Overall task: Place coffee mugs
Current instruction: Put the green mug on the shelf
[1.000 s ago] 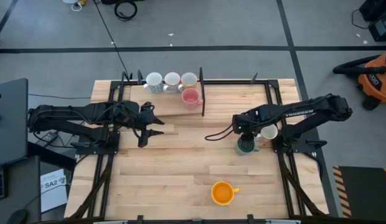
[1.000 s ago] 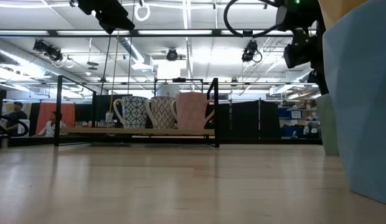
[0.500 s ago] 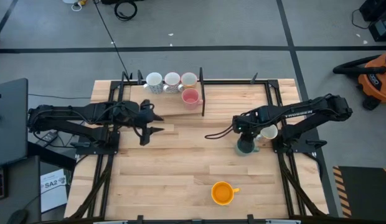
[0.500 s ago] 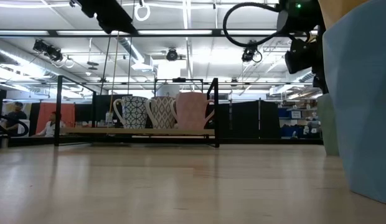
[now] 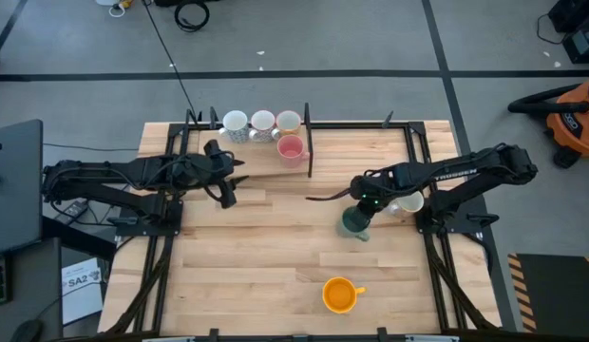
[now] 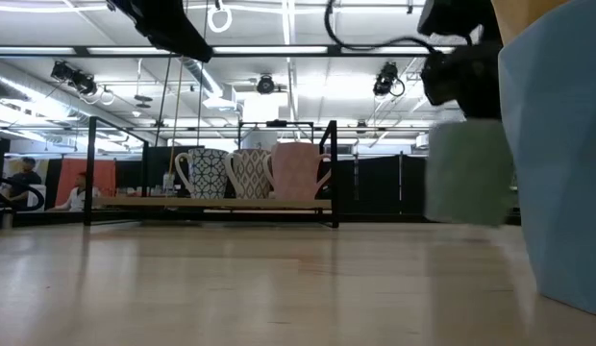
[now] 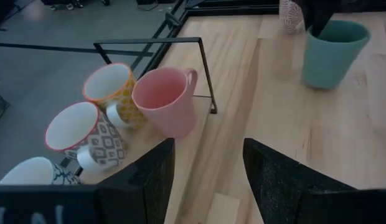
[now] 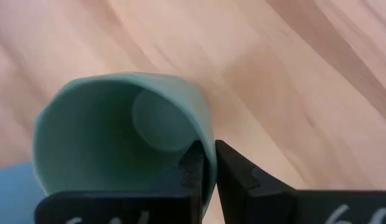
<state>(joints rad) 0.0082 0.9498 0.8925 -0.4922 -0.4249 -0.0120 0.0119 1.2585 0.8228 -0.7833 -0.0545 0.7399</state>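
The right claw [image 8: 205, 163] is clenched on the green mug's [image 8: 118, 140] rim, lifting it clear of the bench [image 5: 275, 256].

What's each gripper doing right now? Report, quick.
Left gripper: open, empty, near the pink mug.
Right gripper: shut on the green mug rim.

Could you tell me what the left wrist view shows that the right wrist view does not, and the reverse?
Only the left wrist view shows the pink mug beside three patterned mugs on the rack, and the left gripper open. Only the right wrist view shows the right gripper shut on the green mug's rim and the inside of that mug. Both show the green mug and the wooden table.
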